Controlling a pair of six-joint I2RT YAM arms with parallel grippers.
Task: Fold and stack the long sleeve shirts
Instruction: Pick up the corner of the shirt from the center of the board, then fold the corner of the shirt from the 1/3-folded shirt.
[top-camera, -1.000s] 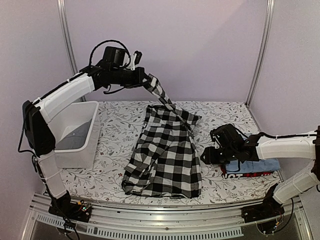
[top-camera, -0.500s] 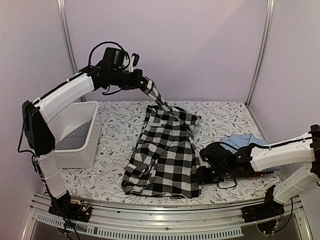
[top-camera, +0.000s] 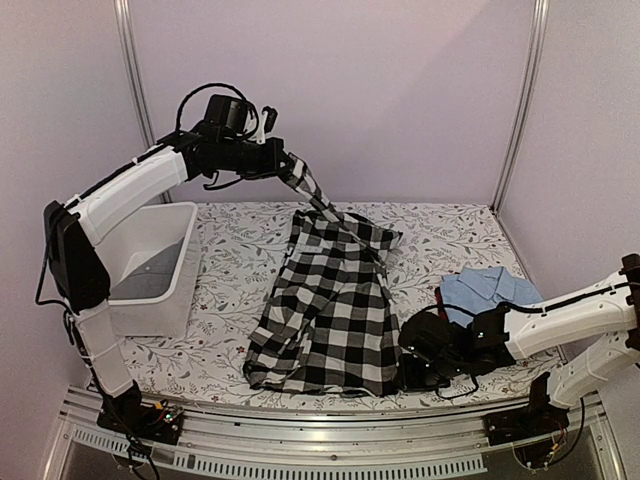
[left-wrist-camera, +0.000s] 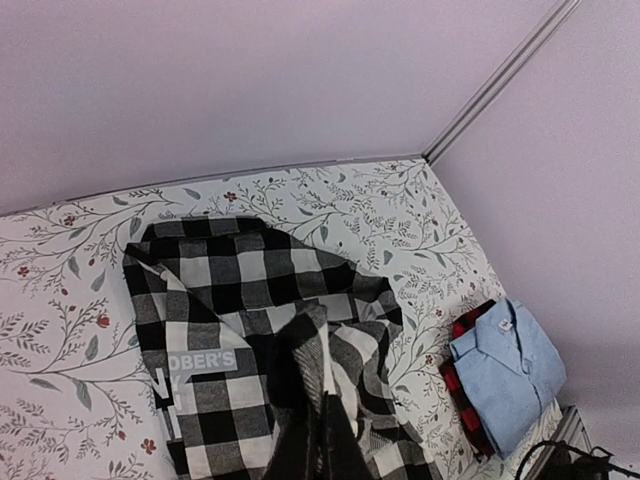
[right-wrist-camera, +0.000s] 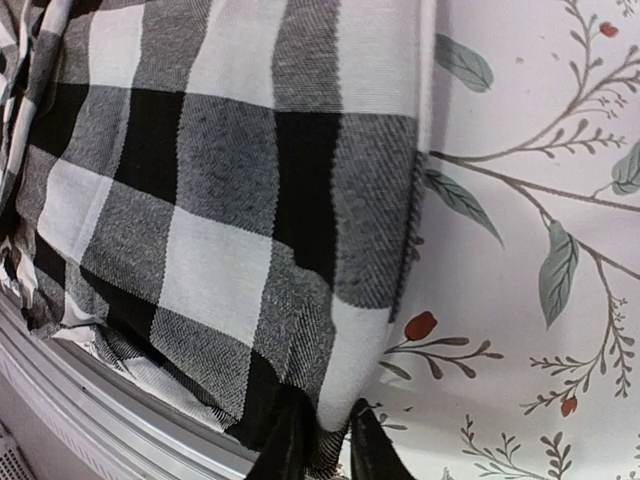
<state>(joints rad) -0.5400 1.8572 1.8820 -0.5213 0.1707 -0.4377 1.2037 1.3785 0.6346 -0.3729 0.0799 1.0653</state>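
Checked shirt (top-camera: 330, 300) sprawls lengthwise mid-table on floral table (top-camera: 450, 235), one sleeve stretched up off surface toward back wall. Left gripper (top-camera: 288, 168) clenched on that sleeve, high above far edge. Right gripper (right-wrist-camera: 322, 448) pinches shirt's near right hem corner, low at table. Light blue shirt (top-camera: 487, 290) lies folded at right, atop red-and-black shirt (left-wrist-camera: 462, 378). White tub (top-camera: 150, 265) at left.

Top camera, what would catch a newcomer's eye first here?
The big black-and-white checked shirt sprawls across the middle, one end strung up high at the back by the left gripper. The right gripper pinches its near right corner, and a light blue shirt lies folded at the right side.
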